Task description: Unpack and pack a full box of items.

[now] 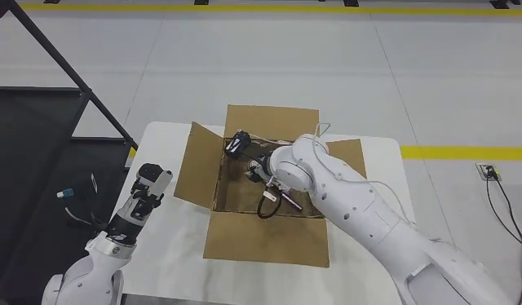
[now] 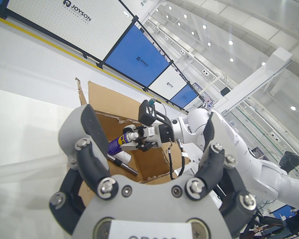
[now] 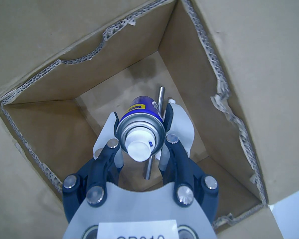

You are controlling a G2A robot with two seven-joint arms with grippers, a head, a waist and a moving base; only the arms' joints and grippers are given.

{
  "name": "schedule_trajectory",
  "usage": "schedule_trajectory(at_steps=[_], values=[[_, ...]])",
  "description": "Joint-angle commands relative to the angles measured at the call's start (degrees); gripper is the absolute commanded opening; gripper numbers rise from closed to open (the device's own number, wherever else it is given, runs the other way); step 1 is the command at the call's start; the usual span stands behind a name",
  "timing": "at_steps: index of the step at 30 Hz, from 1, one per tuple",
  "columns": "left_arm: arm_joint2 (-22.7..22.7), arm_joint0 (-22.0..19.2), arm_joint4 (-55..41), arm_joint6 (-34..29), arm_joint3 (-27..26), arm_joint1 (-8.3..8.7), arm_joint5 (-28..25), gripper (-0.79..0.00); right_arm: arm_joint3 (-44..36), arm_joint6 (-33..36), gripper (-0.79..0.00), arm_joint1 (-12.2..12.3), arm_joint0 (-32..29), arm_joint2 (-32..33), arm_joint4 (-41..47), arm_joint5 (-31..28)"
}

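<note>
The box [image 3: 64,80] stands open on the worktop [image 1: 175,248], and our right tool [image 3: 142,119] reaches down into it, clenched on the spray can [image 3: 139,106]. The fingers press the can's round sides just below its top rim, with the white cap nearest the wrist. We judge the can stiff and fairly light, but its painted metal skin is slick (a round body can twist or slide between flat pads). A hold high on the shoulder, as here, lets the lower end swing, so a grip nearer mid-body would be steadier. In the left wrist view the can [image 2: 119,143] leans at a tilt, and its lower end is hidden.

Just beside the can, a metal rod [image 3: 160,95] lies on the box floor. We expect it to roll easily and to be hard and smooth.

The walls stand close on either side of the tool, with torn corrugated edges along the rim, so straight up looks like the freest path. The flaps are splayed outward.

Our left tool [image 2: 149,115] hangs released and empty over bare worktop, well apart from the box.
</note>
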Motion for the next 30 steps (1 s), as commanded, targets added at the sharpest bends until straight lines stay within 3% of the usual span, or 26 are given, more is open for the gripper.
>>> schedule_trajectory(at_steps=[1, 8, 15, 20, 30], values=[[0.00, 0.00, 0.00, 0.00, 0.00, 0.00, 0.00, 0.000, -4.71, 2.03, -0.785, 1.91, -2.14, 3.70, -1.58, 1.46], [0.00, 0.00, 0.00, 0.00, 0.00, 0.00, 0.00, 0.000, -25.36, 11.00, -0.785, 8.35, -14.42, 18.99, -8.64, 5.83], [0.00, 0.00, 0.00, 0.00, 0.00, 0.00, 0.00, 0.000, -41.19, 13.44, -0.785, 12.12, -27.63, 35.44, -11.03, 9.30], [0.00, 0.00, 0.00, 0.00, 0.00, 0.00, 0.00, 0.000, -43.85, 16.02, -0.785, 13.23, -32.04, 41.36, -13.15, 11.44], [0.00, 0.00, 0.00, 0.00, 0.00, 0.00, 0.00, 0.000, -42.05, 19.21, -0.785, 13.68, -33.79, 43.67, -18.00, 18.59]])
